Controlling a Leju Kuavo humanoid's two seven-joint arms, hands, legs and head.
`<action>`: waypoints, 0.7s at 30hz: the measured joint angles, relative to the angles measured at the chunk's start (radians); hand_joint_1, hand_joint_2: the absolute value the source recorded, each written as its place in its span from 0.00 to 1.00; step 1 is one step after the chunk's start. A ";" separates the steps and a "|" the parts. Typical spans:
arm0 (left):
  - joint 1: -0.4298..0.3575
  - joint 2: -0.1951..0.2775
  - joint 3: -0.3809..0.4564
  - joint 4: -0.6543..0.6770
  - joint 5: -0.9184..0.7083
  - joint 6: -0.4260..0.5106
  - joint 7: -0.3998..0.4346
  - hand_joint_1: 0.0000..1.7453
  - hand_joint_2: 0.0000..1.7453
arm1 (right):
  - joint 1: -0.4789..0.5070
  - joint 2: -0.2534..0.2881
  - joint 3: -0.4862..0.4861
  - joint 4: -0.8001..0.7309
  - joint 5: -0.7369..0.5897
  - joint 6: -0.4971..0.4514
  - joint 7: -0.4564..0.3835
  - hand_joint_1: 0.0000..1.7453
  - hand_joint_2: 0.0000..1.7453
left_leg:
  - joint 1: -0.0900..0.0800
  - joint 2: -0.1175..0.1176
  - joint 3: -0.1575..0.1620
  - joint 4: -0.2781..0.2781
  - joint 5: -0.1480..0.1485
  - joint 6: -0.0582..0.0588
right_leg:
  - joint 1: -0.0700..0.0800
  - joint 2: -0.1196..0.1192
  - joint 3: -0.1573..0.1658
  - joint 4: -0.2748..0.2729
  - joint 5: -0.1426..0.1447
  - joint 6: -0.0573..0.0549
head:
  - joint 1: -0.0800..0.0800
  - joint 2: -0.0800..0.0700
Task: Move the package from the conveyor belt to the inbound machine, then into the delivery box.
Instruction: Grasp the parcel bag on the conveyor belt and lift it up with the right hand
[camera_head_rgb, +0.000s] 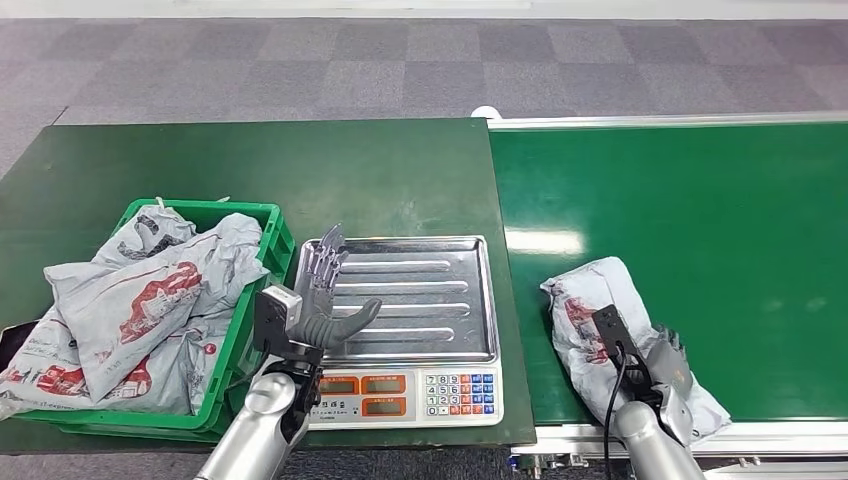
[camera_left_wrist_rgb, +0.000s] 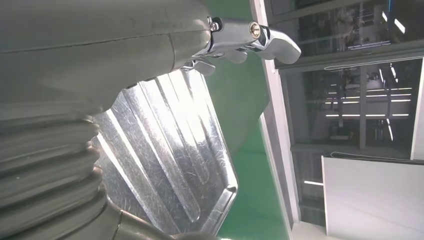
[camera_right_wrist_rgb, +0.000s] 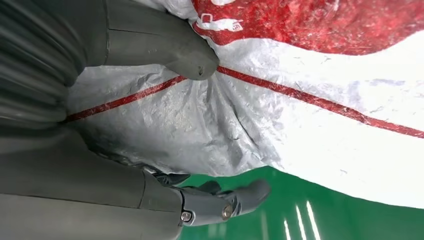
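Grey package (camera_head_rgb: 592, 310) lies under right robot hand (camera_head_rgb: 668, 372).

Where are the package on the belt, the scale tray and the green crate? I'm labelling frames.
package (camera_head_rgb: 590, 300), head view, its upper white face.
scale tray (camera_head_rgb: 430, 290), head view, ribbed middle.
green crate (camera_head_rgb: 268, 235), head view, right rim.

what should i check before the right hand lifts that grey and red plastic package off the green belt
1. Right hand on the grey and red plastic package: thumb presses the wrinkled film, ok.
2. Grip fully closed: cannot tell.
3. Steel scale tray bare: ok.
4. Left hand off the tray: not ok, it hovers over the tray's left edge, fingers apart.
5. Room in the green plastic crate: not ok, bags heaped past its rim.
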 joint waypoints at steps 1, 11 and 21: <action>0.002 0.000 0.000 -0.004 0.000 0.000 0.000 0.00 1.00 | -0.005 0.003 0.002 0.011 0.002 0.000 0.000 0.00 1.00 | 0.000 0.000 0.000 0.000 0.000 0.000 | 0.000 0.000 0.000 0.000 0.000 0.000 | 0.000 0.000; 0.008 0.001 0.000 -0.017 -0.002 0.000 0.001 0.00 1.00 | -0.025 0.016 0.009 0.053 0.005 0.005 0.001 0.00 1.00 | 0.000 0.000 0.005 0.000 0.000 0.000 | 0.000 0.000 0.005 0.000 0.000 0.000 | 0.000 0.000; 0.009 0.001 0.000 -0.018 -0.001 0.006 0.005 0.00 1.00 | -0.051 0.047 0.048 0.171 0.071 0.095 0.069 0.28 1.00 | 0.008 0.005 0.033 0.000 -0.012 0.000 | 0.006 0.005 0.032 -0.006 -0.009 -0.001 | 0.000 0.000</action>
